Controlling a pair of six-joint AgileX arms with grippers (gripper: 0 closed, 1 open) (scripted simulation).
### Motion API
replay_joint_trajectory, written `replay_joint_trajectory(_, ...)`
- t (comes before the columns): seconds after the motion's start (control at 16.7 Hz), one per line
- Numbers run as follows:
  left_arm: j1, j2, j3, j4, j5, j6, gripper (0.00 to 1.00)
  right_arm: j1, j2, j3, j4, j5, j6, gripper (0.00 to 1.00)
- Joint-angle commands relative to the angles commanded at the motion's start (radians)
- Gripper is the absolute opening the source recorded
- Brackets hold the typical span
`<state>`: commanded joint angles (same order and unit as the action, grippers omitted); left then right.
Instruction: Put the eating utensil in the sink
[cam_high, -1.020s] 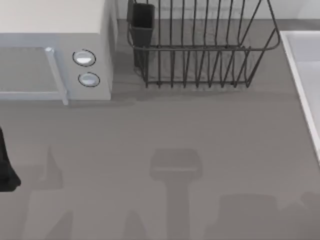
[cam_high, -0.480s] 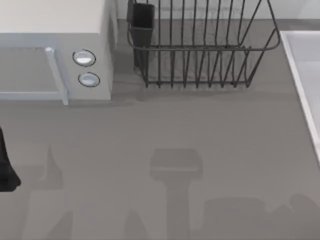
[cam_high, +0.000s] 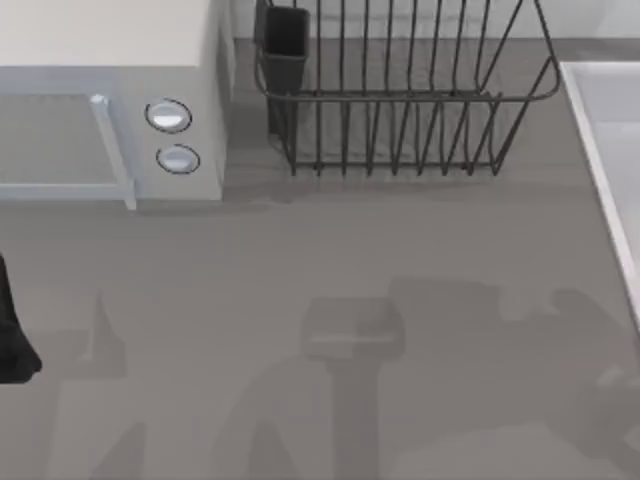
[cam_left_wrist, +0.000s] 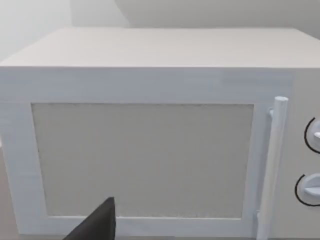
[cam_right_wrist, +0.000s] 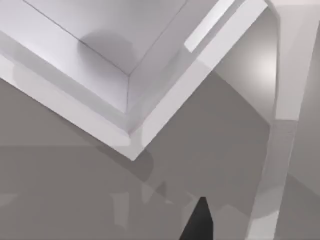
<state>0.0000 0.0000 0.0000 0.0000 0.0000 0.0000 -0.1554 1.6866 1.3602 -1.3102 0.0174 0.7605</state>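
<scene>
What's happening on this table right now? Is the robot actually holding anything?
No utensil can be seen in these pictures, so nothing can be said to be held. From above, a white microwave stands at the back left, a dark wire dish rack at the back middle, and the sink along the right edge. The left arm sits at the table's left edge, its wrist camera facing the microwave door. The right wrist camera looks down at a corner of the sink's rim.

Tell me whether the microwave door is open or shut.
Shut. In the left wrist view the microwave door sits flush in its frame, with the handle upright beside the knobs. The top view shows its front flat too.
</scene>
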Motion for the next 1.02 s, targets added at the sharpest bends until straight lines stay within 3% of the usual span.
replay_joint_trajectory(0.6, 0.000, 0.000, 0.000, 0.000, 0.000, 0.000, 1.00, -0.004, 0.744, 1.086, -0.279, 0.005, 0.003, 0.00)
replay_joint_trajectory(0.84, 0.000, 0.000, 0.000, 0.000, 0.000, 0.000, 1.00, -0.004, 0.934, 1.350, -0.334, 0.007, -0.005, 0.00)
replay_joint_trajectory(1.02, 0.000, 0.000, 0.000, 0.000, 0.000, 0.000, 1.00, -0.003, 1.001, 1.439, -0.351, 0.008, -0.010, 0.00)
